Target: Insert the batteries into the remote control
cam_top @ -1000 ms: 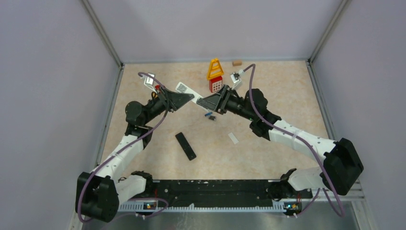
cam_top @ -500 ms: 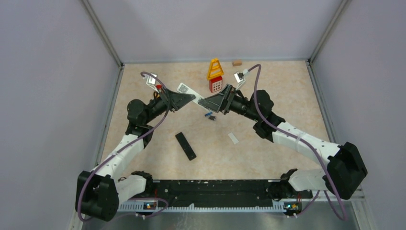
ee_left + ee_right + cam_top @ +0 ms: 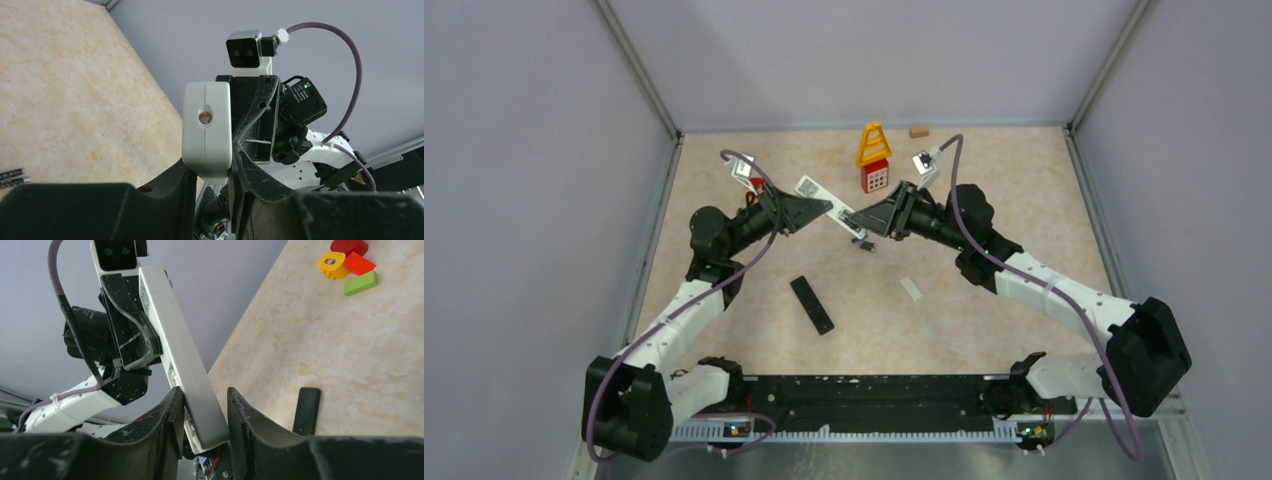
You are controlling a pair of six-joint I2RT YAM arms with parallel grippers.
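Note:
A white remote (image 3: 840, 212) hangs in the air between my two grippers. My left gripper (image 3: 821, 208) is shut on the middle of the remote; in the left wrist view the remote (image 3: 206, 125) sits clamped between the fingers of the left gripper (image 3: 212, 172). My right gripper (image 3: 861, 222) is open round one end; in the right wrist view the remote (image 3: 177, 350) leans on one finger of the right gripper (image 3: 204, 396), with a gap to the other. Two batteries (image 3: 862, 242) lie on the table just below, also seen in the left wrist view (image 3: 12, 176).
A black remote (image 3: 811, 305) lies on the table toward the front, also in the right wrist view (image 3: 306, 411). A small white strip (image 3: 911, 288) lies to its right. A yellow and red toy (image 3: 873, 158) and a brown block (image 3: 918, 131) stand at the back.
My right gripper has slid back to the right along the white remote, so more of the remote shows between the grippers. The left gripper and remote have barely moved.

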